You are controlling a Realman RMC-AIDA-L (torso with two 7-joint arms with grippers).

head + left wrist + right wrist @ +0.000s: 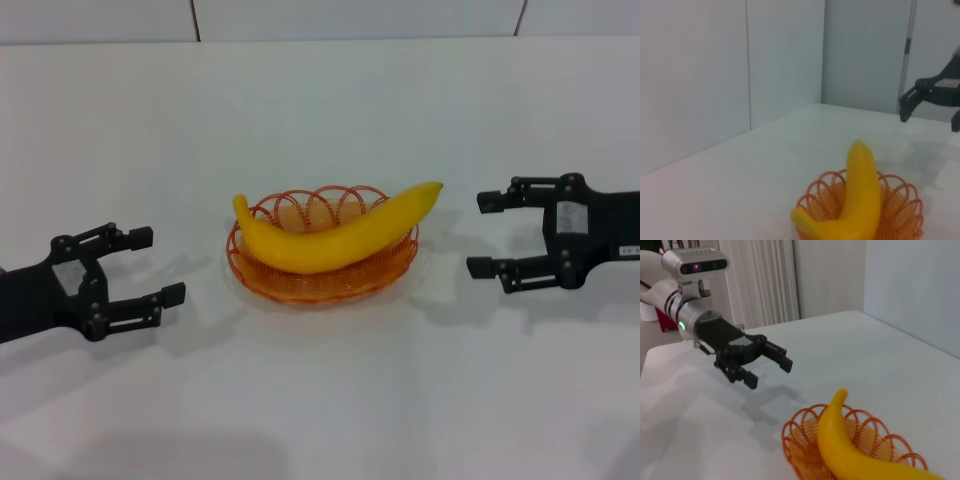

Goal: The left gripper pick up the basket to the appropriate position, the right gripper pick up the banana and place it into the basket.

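Two grippers flanked the work: the left gripper point(145, 267) hung with fingers spread, empty; the banana point(335, 232) lay across the basket point(320, 283), its tip overhanging, liable to roll out if bumped; the right gripper point(487, 235) waited, likewise spread

Bright, even light is falling from above, washing the white table point(320, 400) pale. Soft grey shadows are lying beside each tool and the basket point(322, 268). Everything is looking slightly soft.
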